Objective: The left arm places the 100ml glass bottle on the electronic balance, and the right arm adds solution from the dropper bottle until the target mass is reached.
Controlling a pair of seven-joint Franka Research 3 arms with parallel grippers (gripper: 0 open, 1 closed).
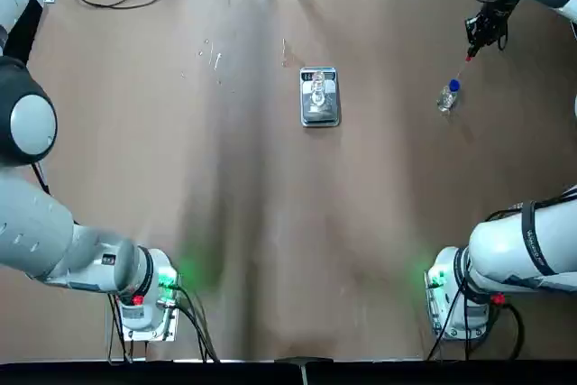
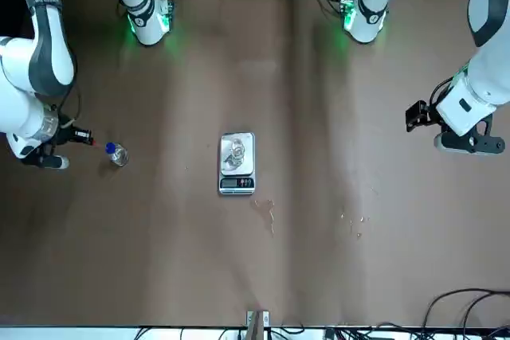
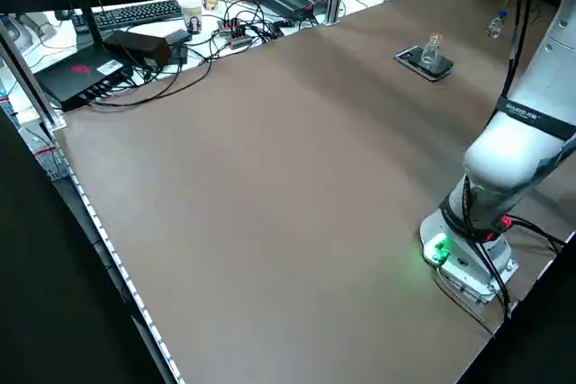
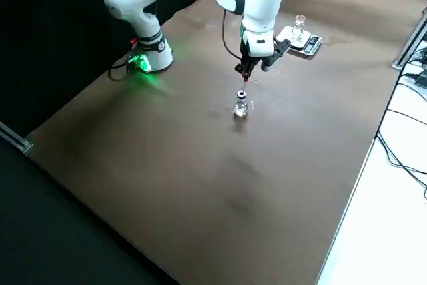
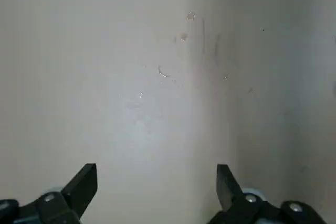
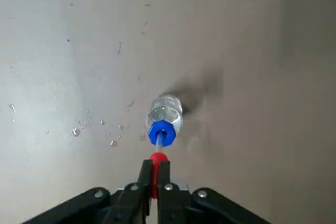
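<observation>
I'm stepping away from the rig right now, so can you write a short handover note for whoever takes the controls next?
Left gripper: open, empty, parked at the table's left edge, far from the work.
Right gripper: shut on the red top of the dropper bottle, which hangs above the right side of the table.
100ml glass bottle: upright on the electronic balance at the table's centre.
Done: bottle placed on the balance.
Left: draw up solution and add it to the bottle until the target mass. Display unreadable.
</observation>
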